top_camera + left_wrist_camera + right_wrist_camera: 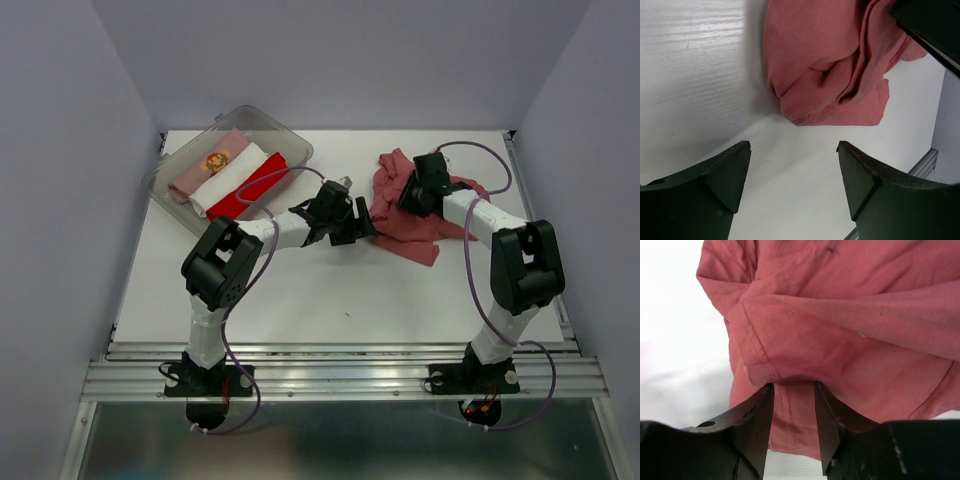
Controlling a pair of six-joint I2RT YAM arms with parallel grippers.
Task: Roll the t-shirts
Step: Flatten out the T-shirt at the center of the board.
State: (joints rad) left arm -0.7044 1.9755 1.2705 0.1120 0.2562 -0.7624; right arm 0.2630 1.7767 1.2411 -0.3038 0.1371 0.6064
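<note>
The dusty brick-red t-shirt point(425, 215) lies crumpled at the back right of the white table point(330, 290). My left gripper point(352, 222) is open and empty, low over the table just left of the shirt; the shirt's bunched edge point(825, 75) lies a little beyond its fingertips. My right gripper point(412, 188) sits on the shirt's left part. Its jaws stand a narrow gap apart, a flat hemmed layer point(792, 412) shows between them, and a stitched fold point(790, 345) rests across their tips. Pale pink, white and bright red rolled tees point(228, 178) lie in the bin.
A clear plastic bin point(290, 140) stands at the back left and holds the three rolled tees. Grey walls close in the table at the left, back and right. A metal rail point(340, 375) runs along the near edge.
</note>
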